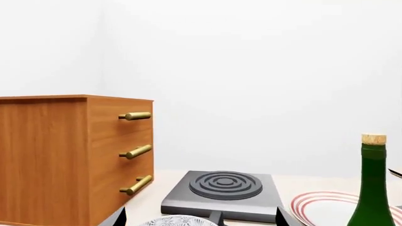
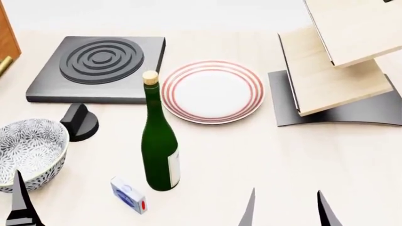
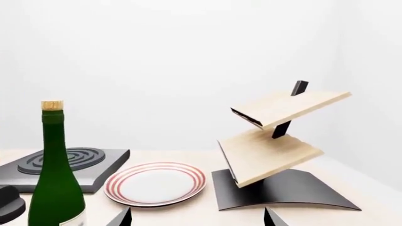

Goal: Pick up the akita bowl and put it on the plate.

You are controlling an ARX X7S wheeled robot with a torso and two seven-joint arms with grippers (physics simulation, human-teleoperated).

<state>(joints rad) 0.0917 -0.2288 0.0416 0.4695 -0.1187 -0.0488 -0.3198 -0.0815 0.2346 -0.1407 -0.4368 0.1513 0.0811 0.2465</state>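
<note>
Left gripper [image 2: 19,200]: only one dark fingertip shows in the head view, just beside the near rim of the bowl; the wrist view shows two tips set wide apart with the bowl's rim between them, holding nothing.
Right gripper [image 2: 285,207]: two dark fingertips set wide apart, holding nothing, on the near side of the bottle and to its right.
Small box [image 2: 129,194]: white and blue, lying on the table [image 2: 283,155] just beside the bottle's base.
Bottle [image 2: 159,141]: green with a cork, upright, mid-table.
Bowl [image 2: 28,153]: patterned grey and white, upright on the table, left of the bottle and apart from it.
Knob [image 2: 78,122]: black, left of the bottle, just beyond the bowl.
Plate [image 2: 212,91]: white with red rings, flat and bare, just beyond the bottle to the right.
Burner [image 2: 97,68]: dark grey, beyond the bottle to the left.
Wooden rack [image 2: 333,70]: tilted shelves on a dark base, right of the plate.
Drawer cabinet [image 1: 75,155]: wooden, brass handles, farthest left of the bottle.
</note>
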